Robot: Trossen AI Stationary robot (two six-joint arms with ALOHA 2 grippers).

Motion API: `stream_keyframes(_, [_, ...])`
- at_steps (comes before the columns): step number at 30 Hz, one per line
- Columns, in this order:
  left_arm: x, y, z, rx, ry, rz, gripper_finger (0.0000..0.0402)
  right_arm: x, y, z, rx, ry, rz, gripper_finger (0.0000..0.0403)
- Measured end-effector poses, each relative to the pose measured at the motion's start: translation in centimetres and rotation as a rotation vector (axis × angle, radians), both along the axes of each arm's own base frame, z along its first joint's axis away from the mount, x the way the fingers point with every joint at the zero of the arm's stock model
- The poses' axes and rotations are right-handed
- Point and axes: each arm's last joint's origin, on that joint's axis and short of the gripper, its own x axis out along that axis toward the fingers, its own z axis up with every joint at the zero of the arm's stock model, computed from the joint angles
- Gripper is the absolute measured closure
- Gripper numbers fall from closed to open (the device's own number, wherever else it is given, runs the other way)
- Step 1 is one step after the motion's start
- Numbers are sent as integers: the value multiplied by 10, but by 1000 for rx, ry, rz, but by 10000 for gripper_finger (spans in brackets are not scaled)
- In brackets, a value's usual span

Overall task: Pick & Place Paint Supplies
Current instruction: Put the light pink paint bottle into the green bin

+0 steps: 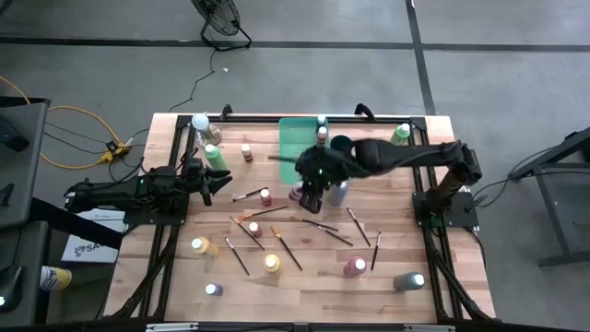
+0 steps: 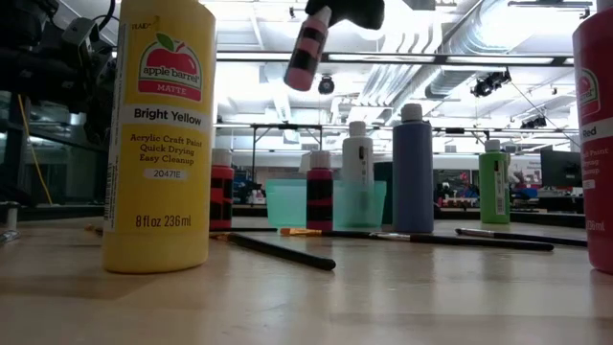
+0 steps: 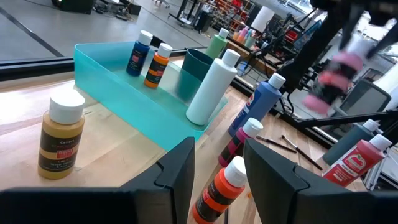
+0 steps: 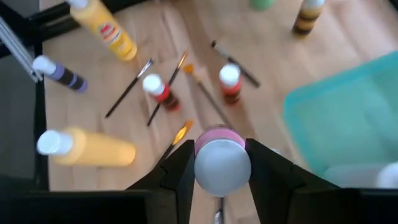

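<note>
I work over a butcher-block table (image 1: 304,277) of pale wood strips set on a grey concrete floor; the low view looks across it into a bright workshop with ducting and lights overhead. My right gripper (image 4: 222,163) is clamped on a pink bottle (image 2: 308,53) with black bands, held in the air above the middle of the table, near the teal tray (image 1: 297,138). In the low view the bottle hangs tilted, its long axis leaning off vertical. My right wrist view looks down its axis instead, showing only the round white cap between my fingers (image 4: 179,171), with brushes and small bottles spread on the wood below. My left gripper (image 3: 214,165) waits at the table's left side with its jaws part open and nothing between them; its wrist view shows the blue and orange bottles standing inside the tray. A tall Bright Yellow bottle (image 2: 159,134) stands upright closest to the low camera.
</note>
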Motion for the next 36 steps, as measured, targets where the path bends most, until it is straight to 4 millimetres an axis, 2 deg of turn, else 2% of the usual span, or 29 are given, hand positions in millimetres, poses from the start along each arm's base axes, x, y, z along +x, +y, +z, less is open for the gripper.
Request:
stream_keyframes(7, [0,0,0,0,0,0,266,-3,-47,14,-96,-29,-23,286])
stream_keyframes(15, [0,0,0,0,0,0,266,-16,-111,11,-147,16,-151,282])
stream_keyframes(22, [0,0,0,0,0,0,266,-24,-154,7,-254,52,-242,287])
stream_keyframes(26, [0,0,0,0,0,0,266,-19,-181,-9,-218,65,-334,281])
stream_keyframes(36, [0,0,0,0,0,0,266,-1,-235,-71,-55,125,-591,280])
